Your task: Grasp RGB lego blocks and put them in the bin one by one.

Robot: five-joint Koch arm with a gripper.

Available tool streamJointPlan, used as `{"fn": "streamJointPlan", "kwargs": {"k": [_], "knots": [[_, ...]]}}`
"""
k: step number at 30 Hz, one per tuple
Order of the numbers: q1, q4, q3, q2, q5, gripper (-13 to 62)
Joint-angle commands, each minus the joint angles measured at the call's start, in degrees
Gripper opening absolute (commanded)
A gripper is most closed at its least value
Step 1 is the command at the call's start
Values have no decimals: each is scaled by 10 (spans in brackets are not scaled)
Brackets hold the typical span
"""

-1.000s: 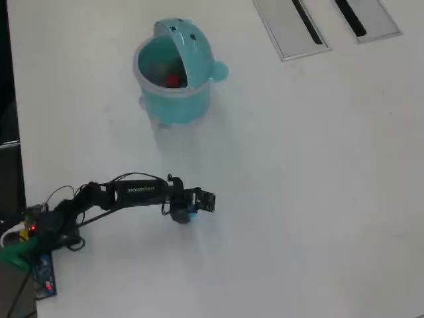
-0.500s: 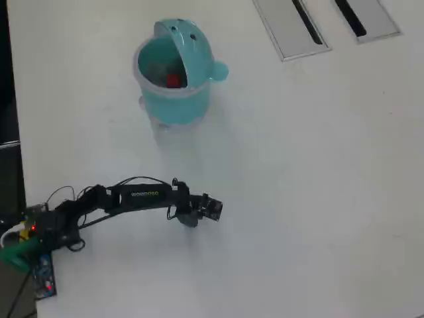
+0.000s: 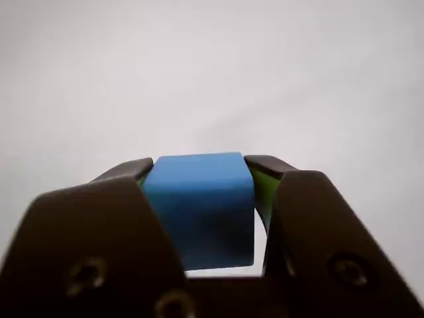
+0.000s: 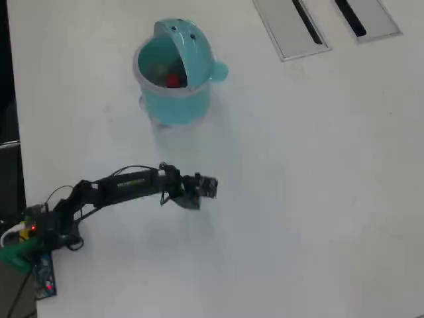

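Wrist view first: blue block (image 3: 199,209) sits squarely between the two dark jaws, which press its left and right faces, so the gripper (image 3: 199,165) is holding it. A sliver of green pad shows against the block's right side. Behind it lies only bare white table (image 3: 212,66), so the block looks lifted clear, though how high cannot be told.

Overhead view next: arm (image 4: 122,185) reaches to the right from its base at the lower left, with the gripper (image 4: 199,189) well apart from the teal bin (image 4: 173,99), which stands toward the top of the picture with its lid tipped back. A red block (image 4: 173,81) already lies inside; a green one cannot be made out.

Judging from this, the carry is in hand. Doing it well means keeping the squeeze firm, swinging over the open mouth rather than the raised lid, and releasing only once centred above the rim.
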State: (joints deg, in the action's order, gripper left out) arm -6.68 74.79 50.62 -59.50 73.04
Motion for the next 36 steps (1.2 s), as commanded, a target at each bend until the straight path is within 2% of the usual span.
{"fn": "streamJointPlan", "kwargs": {"k": [1,11,25,36], "knots": [[12,-33,-81,-54,43,197],[37,-47,-185,-59,113,197],[73,-161,-185,-65,206,196],[106,-200,-185,-122,286,196]]}}
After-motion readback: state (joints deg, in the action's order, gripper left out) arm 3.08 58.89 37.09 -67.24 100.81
